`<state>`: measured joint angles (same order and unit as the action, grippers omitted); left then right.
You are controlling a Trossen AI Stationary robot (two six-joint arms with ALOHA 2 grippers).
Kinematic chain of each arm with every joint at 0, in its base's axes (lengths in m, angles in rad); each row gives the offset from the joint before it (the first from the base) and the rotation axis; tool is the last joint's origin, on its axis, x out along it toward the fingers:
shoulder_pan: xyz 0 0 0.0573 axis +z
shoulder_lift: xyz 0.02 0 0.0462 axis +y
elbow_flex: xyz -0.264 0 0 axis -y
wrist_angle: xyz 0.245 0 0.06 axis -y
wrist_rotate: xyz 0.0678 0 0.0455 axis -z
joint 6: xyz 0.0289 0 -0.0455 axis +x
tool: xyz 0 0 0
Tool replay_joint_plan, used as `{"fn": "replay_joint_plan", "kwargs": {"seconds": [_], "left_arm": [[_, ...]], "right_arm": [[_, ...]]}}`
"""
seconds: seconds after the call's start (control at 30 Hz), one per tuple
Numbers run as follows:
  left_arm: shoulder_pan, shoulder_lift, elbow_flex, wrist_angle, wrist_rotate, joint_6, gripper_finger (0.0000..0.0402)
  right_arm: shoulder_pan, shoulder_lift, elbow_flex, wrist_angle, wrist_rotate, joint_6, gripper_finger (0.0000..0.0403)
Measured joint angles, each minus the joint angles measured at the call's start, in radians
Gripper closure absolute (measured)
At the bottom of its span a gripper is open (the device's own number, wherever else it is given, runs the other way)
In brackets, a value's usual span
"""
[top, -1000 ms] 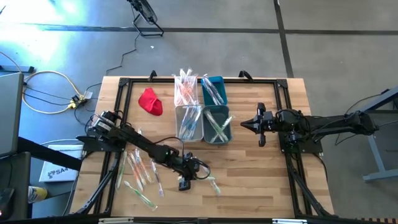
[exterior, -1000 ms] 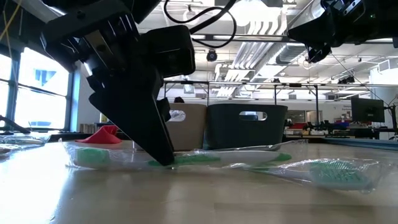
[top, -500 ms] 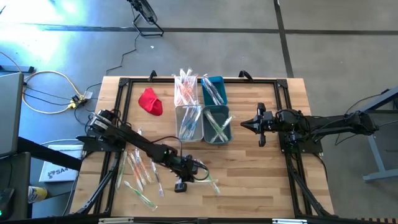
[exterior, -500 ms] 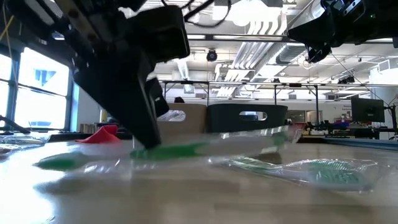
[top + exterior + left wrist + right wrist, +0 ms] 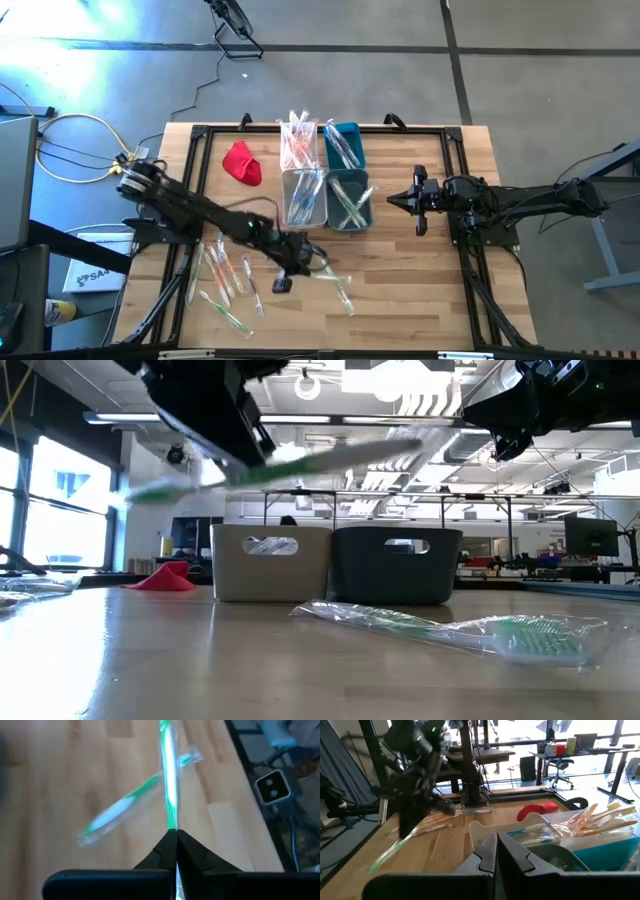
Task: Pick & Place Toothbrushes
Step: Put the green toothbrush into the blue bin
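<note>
We are clamping our left gripper point(image 5: 172, 836) on a green toothbrush point(image 5: 168, 772), pinched near the middle of its clear wrapper so it sticks out on both sides of our fingertips. A second ago this brush was lying on the wood under our fingers; now we are carrying it well above the table point(image 5: 420, 290), over the front centre, so the pick is done and the carry to the bins is what remains. A second green toothbrush point(image 5: 470, 628) is lying flat on the boards below us, its crinkled film catching the light.

The bins point(image 5: 325, 198) are standing just beyond, four small rectangular tubs in a block, smooth-walled, with wrapped brushes poking over their rims. The loose toothbrushes point(image 5: 225, 280) are scattered to our left on the pale planked wood, thin and stiff in glossy sleeves. A soft, rumpled red cloth point(image 5: 242, 163) is sitting at the far left.

Our right gripper point(image 5: 397, 201) is waiting beside the bins with its fingers closed on nothing.
</note>
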<state>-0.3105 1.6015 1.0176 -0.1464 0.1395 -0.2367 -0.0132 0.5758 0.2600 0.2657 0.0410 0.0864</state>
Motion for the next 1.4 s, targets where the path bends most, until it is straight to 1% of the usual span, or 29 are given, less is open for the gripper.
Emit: {"fn": "replay_joint_plan", "kwargs": {"seconds": [0.17, 0.3, 0.43, 0.57, 0.67, 0.77, 0.87, 0.93, 1.03, 1.27, 1.33, 1.4], "left_arm": [[0.097, -0.158, 0.000, -0.106, -0.003, 0.091, 0.0401], [0.185, -0.266, 0.002, -0.126, -0.003, 0.174, 0.0401], [0.299, -0.328, 0.001, -0.095, -0.002, 0.241, 0.0401], [0.435, -0.346, 0.001, -0.006, 0.007, 0.260, 0.0401], [0.531, -0.346, 0.001, 0.068, 0.058, 0.251, 0.0401], [0.600, -0.346, 0.001, 0.125, 0.135, 0.233, 0.0401], [0.644, -0.346, 0.001, 0.169, 0.206, 0.204, 0.0401], [0.662, -0.346, 0.001, 0.202, 0.247, 0.187, 0.0401], [0.665, -0.343, 0.001, 0.214, 0.269, 0.180, 0.0401], [0.663, -0.333, 0.001, 0.225, 0.271, 0.180, 0.0401], [0.656, -0.326, 0.001, 0.222, 0.270, 0.180, 0.0401], [0.656, -0.326, 0.001, 0.225, 0.271, 0.181, 0.0401]], "right_arm": [[0.000, 0.001, 0.000, 0.001, 0.000, 0.000, 0.0396], [0.000, 0.005, 0.000, 0.001, 0.001, 0.000, 0.0396], [0.000, 0.023, 0.000, 0.036, 0.002, -0.012, 0.0396], [0.000, 0.068, 0.000, 0.120, 0.004, -0.095, 0.0396], [0.000, 0.111, -0.001, 0.224, 0.022, -0.152, 0.0396], [0.000, 0.161, -0.001, 0.341, 0.050, -0.148, 0.0396], [0.000, 0.217, -0.001, 0.444, 0.111, -0.130, 0.0396], [-0.001, 0.259, 0.000, 0.500, 0.124, -0.127, 0.0390], [-0.001, 0.335, 0.000, 0.588, 0.132, -0.114, 0.0360], [0.000, 0.546, 0.016, 0.868, 0.151, -0.105, 0.0234], [-0.001, 0.609, 0.041, 0.914, 0.147, -0.106, 0.0206], [-0.002, 0.673, 0.077, 0.934, 0.147, -0.106, 0.0186]]}}
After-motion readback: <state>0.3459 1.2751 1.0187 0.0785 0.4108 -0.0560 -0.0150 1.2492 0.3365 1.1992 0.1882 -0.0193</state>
